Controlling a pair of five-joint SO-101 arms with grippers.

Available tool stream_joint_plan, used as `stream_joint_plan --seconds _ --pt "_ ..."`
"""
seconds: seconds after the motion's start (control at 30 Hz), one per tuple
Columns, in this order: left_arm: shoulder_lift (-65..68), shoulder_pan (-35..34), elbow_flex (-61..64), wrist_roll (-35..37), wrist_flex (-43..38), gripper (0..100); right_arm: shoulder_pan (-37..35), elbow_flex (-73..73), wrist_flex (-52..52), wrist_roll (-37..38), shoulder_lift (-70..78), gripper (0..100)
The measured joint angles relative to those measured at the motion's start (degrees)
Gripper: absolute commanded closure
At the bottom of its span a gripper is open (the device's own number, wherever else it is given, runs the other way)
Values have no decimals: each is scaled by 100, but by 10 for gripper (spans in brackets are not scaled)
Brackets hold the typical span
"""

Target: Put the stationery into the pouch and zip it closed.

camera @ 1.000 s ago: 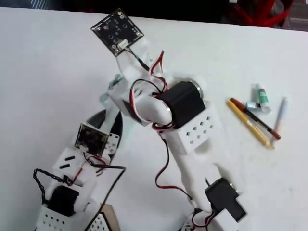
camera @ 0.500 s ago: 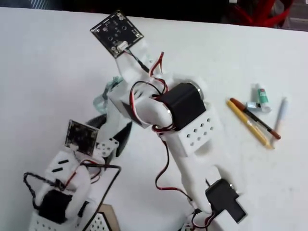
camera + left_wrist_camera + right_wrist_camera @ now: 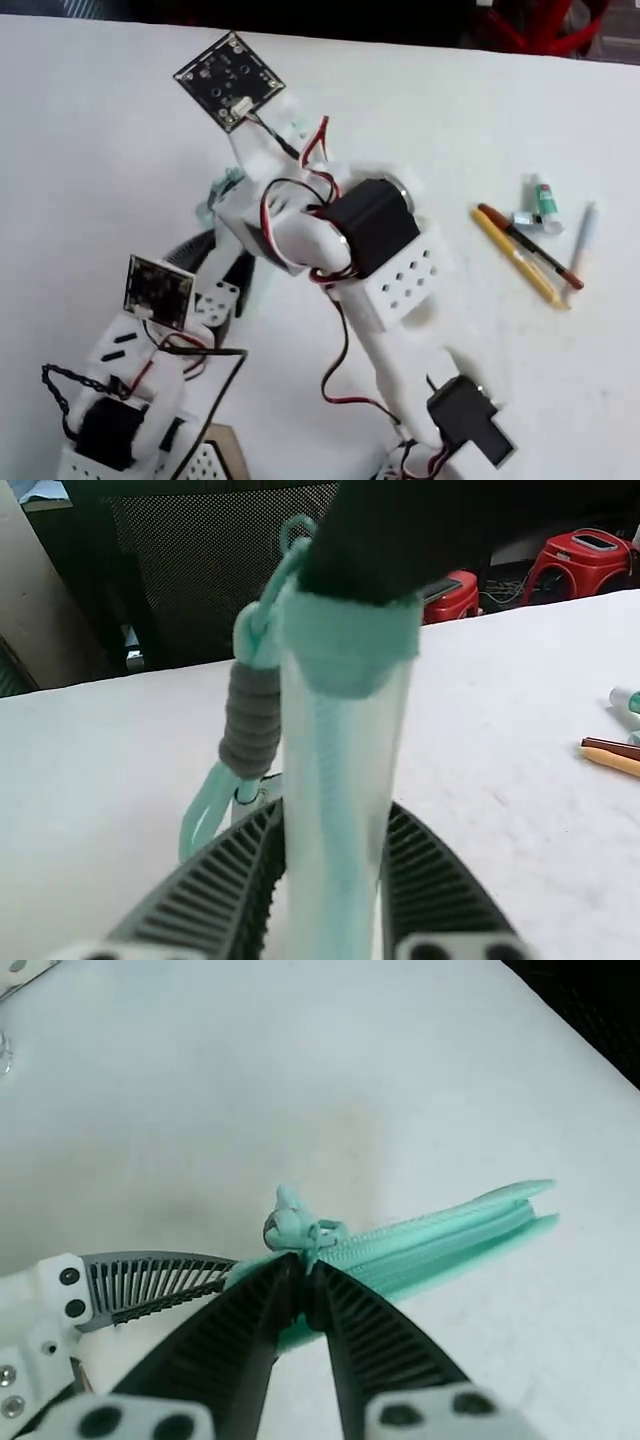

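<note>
The mint-green pouch [image 3: 340, 780] stands on its edge, zipper up, with my left gripper [image 3: 335, 810] shut on its body between the ribbed fingers [image 3: 250, 870]. My right gripper [image 3: 305, 1268] is shut on the pouch's [image 3: 440, 1240] zipper end, just behind the knotted cord [image 3: 292, 1225]. A cord loop with a grey bead [image 3: 252, 720] hangs beside that end. From above, both wrists cover the pouch [image 3: 214, 196] except for a sliver. The stationery lies loose on the table far right: a yellow pencil [image 3: 515, 255], a brown pen [image 3: 530, 245], a grey pen [image 3: 584, 228] and a green-capped tube [image 3: 543, 198].
The right arm [image 3: 375, 260] stretches diagonally across the table's middle, between the pouch and the stationery. The left arm's base [image 3: 120, 420] sits at the near left. Red stools [image 3: 590, 555] and a dark mesh panel stand beyond the table's far edge.
The left arm has drawn back toward the near left, and the right wrist has shifted left with the pouch's end. The stationery has not moved.
</note>
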Motion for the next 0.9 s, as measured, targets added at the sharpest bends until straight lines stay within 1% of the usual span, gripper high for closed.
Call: stream_joint_plan --seconds 0.1,0.27,0.6,0.9 --pt "18 0 0 -9 0 977 -97 18 -62 0 26 980" --pt "18 0 0 -220 0 977 -53 123 -255 0 9 980" --pt "26 0 0 -246 -44 977 695 185 -844 9 105 980" --pt "26 -18 0 -246 -44 977 835 193 -1108 53 229 980"
